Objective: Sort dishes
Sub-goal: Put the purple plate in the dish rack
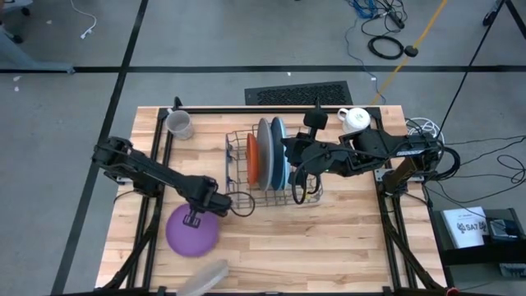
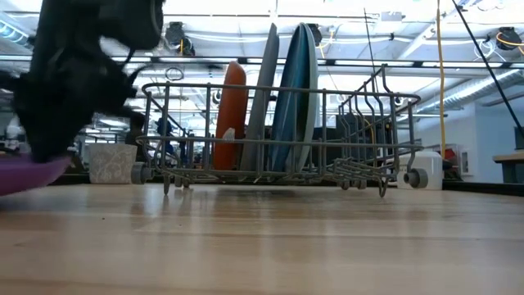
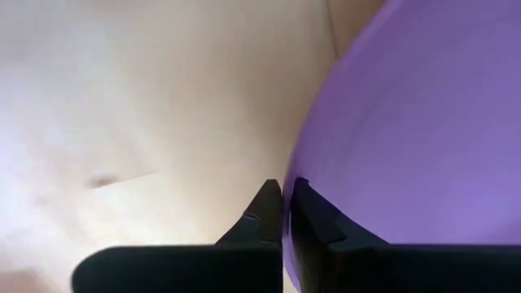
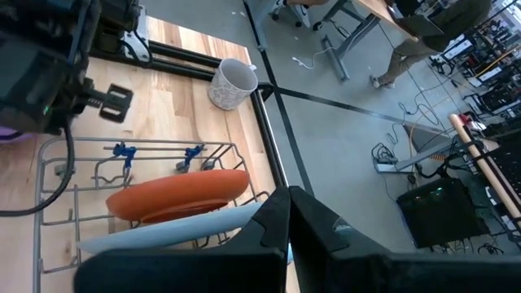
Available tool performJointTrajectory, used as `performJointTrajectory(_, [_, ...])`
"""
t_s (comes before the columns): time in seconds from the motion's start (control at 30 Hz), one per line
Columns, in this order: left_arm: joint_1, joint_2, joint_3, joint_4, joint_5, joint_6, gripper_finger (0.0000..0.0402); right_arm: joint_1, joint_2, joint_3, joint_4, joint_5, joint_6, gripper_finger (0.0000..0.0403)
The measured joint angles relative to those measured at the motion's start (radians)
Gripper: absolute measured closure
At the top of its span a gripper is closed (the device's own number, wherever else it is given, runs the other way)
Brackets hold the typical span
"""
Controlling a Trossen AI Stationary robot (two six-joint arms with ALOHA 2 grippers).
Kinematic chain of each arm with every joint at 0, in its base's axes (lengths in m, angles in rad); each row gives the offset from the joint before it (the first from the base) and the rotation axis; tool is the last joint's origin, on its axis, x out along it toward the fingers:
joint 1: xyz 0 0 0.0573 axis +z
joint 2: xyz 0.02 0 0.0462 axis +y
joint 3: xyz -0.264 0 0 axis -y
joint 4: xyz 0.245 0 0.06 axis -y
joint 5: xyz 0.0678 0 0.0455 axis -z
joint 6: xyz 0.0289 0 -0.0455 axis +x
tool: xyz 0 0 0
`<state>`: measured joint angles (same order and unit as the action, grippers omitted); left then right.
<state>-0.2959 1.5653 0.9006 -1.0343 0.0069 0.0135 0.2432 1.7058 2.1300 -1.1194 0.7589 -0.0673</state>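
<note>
A purple plate (image 1: 193, 234) lies at the table's near left; it also shows in the low view (image 2: 24, 174) and the left wrist view (image 3: 407, 122). My left gripper (image 1: 194, 217) is shut on its rim. A wire dish rack (image 1: 238, 177) in the middle of the table holds an orange plate (image 1: 253, 160), a whitish-grey plate (image 1: 265, 152) and blue plates (image 1: 278, 152), all standing on edge. My right gripper (image 4: 289, 216) is shut and empty above the rack's right side (image 1: 289, 150), over the blue plates. My left gripper pinches the purple plate's rim (image 3: 299, 175) between its two fingers, one finger on the plate's face and one outside the edge. The fingers come from above, on the plate's far side. In the low view the plate looks slightly tilted, low over the table.
A grey mug (image 1: 179, 123) stands at the far left of the table and a white mug (image 1: 355, 119) at the far right. A whitish-grey flat thing (image 1: 212, 275) lies at the near edge. Bare wood (image 1: 329, 238) lies near the rack's right.
</note>
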Motion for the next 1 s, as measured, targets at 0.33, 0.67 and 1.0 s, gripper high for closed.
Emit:
performJointTrajectory(0.33, [0.002,-0.156,0.143,-0.182,-0.250,-0.057,0.0401,0.000,0.000,0.000,-0.001,0.000,0.000,0.0403])
performJointTrajectory(0.67, [-0.001,-0.277,0.270,-0.309,-0.421,-0.129,0.0401,0.000,0.000,0.000,-0.005,0.000,0.000,0.0403])
performJointTrajectory(1.0, [-0.007,-0.363,0.440,-0.337,-0.567,0.118,0.0401,0.000,0.000,0.000,-0.015,-0.001,0.000,0.0403])
